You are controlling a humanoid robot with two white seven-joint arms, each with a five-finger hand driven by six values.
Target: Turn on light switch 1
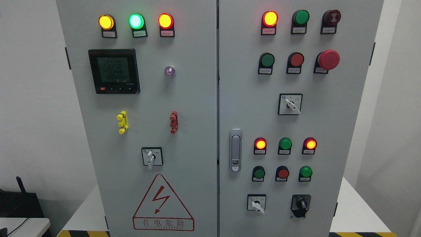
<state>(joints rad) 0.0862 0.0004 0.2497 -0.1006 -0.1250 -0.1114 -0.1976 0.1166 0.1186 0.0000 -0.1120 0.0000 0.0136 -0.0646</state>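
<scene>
A grey electrical cabinet (197,98) with two doors is seen standing against a plain white wall (33,98), and neither robot hand is shown, so their state cannot be told. On the left door, a yellow lamp (106,21), a green lamp (136,21) and a red lamp (165,20) are lit above a digital meter (113,71), and below the meter a rotary switch (151,156) is mounted just above a warning triangle (163,204). Which control is light switch 1 cannot be told; further lamps, push buttons, a red mushroom button (328,59) and a door handle (235,150) are carried on the right door.
</scene>
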